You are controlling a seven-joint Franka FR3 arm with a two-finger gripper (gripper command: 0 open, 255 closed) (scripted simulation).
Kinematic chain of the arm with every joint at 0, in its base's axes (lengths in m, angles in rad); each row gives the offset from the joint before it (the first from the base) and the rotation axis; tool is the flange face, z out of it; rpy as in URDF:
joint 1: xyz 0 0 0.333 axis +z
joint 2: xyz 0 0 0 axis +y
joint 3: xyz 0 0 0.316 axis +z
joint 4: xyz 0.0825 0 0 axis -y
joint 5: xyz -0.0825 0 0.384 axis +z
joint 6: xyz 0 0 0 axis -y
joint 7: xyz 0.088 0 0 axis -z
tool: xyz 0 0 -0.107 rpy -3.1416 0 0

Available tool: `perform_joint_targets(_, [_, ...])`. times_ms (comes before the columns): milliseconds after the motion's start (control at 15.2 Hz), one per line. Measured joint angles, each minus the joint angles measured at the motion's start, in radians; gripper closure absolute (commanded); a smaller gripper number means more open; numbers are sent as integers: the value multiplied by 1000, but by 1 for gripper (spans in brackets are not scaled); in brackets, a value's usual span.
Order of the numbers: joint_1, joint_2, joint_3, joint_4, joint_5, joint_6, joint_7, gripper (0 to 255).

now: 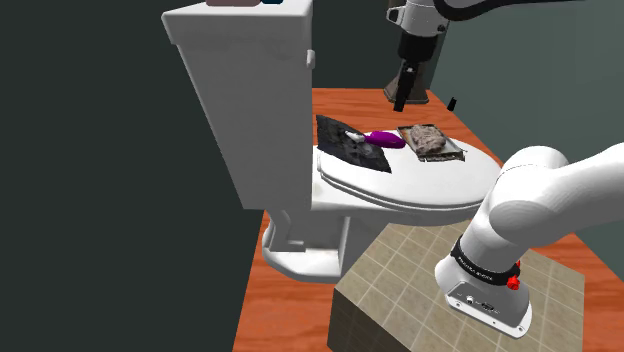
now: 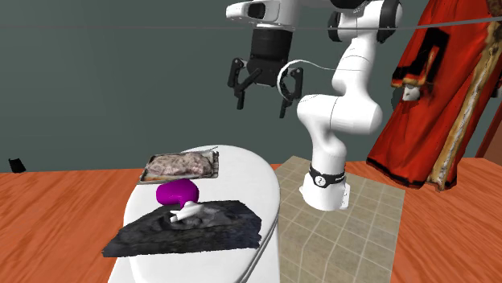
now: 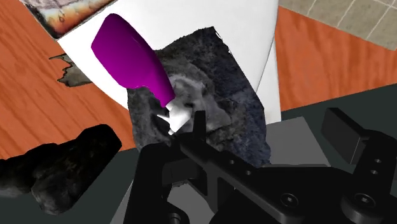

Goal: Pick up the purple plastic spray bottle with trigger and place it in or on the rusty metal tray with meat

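Second exterior view: all-black two-finger claw (image 2: 261, 108) spread wide, gripping nothing, purple white-triggered spray bottle (image 2: 177, 193) lying well below it.

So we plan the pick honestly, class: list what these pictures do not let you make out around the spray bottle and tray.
1. Meat tray: wrist view, cut off by the picture's edge.
2. Purple spray bottle: shoulder view, its white trigger too small to read against the dark mat.
3. Small black item past the toilet: shoulder view, too small to name.
4. Things atop the toilet tank: shoulder view, cut by the top edge.
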Motion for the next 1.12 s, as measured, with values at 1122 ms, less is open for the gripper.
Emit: perform_joint_targets(1122, [277, 453, -646, 16, 12, 511, -946, 0])
